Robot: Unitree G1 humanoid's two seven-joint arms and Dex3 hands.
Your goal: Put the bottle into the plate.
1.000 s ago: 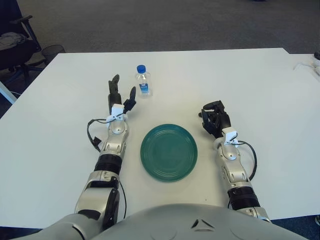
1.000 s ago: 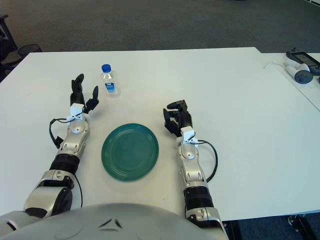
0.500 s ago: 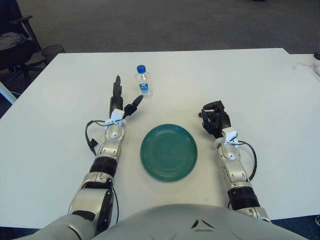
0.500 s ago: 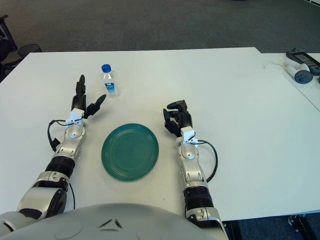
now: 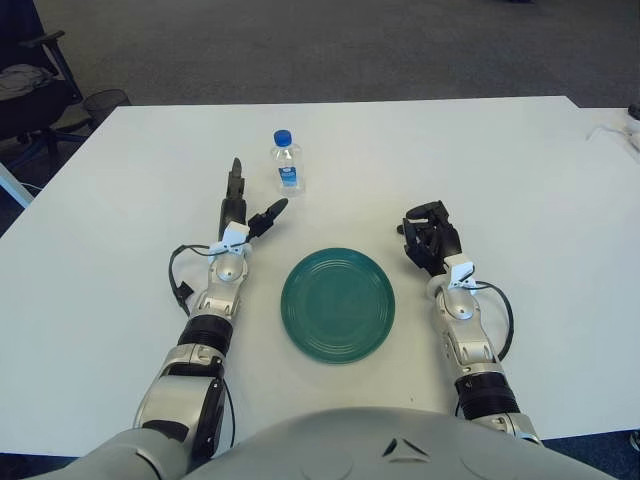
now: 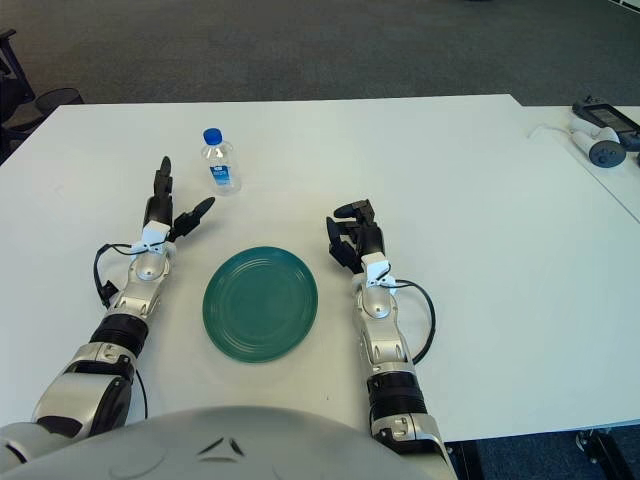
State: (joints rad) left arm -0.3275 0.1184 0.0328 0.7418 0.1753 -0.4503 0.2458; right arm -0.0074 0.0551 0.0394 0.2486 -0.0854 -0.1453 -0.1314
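A small clear bottle with a blue cap and blue label stands upright on the white table, beyond the green plate. My left hand is to the lower left of the bottle, a short gap away, fingers spread open and holding nothing. The plate lies flat and bare between my two arms. My right hand shows to the right of the plate, its fingers curled with nothing in them.
The white table reaches to all sides of the plate. A black chair and a wire basket stand off its far left corner. A white device with a cable lies on a neighbouring table at the right.
My left hand has spread its fingers wider and shifted slightly, the thumb now pointing toward the bottle. The bottle, plate and right hand have not moved.
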